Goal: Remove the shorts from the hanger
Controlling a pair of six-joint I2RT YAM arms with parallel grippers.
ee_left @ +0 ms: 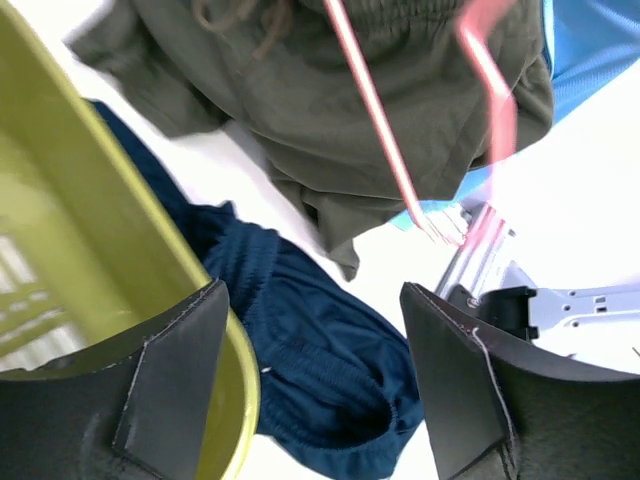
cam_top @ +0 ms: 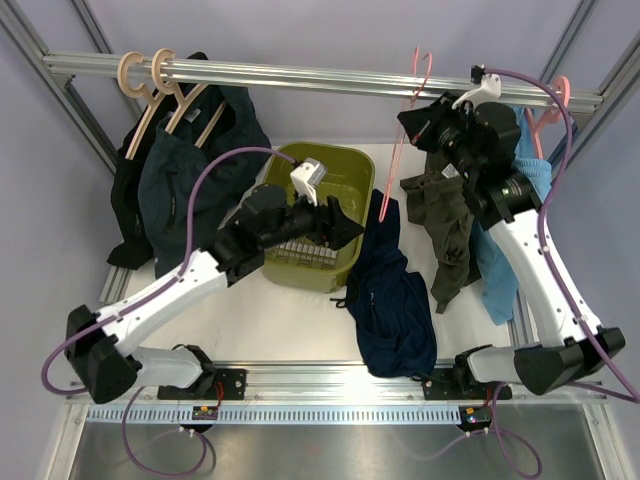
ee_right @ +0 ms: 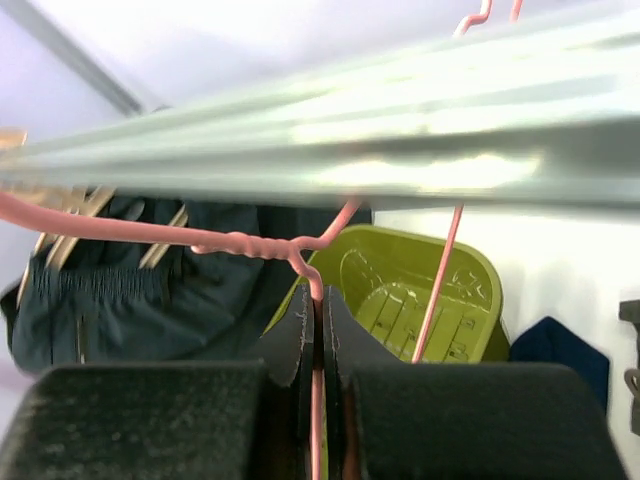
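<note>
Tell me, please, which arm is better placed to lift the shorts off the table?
Left. Its gripper is open right above the shorts beside the basket, while the right gripper is shut on the hanger up at the rail.

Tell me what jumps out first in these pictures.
Crumpled dark navy fabric shorts lie on the table, right of the olive-green plastic basket. The right gripper, up by the metal rail, is shut on a thin pink wire hanger. The left gripper hangs open over the basket's rim.
</note>
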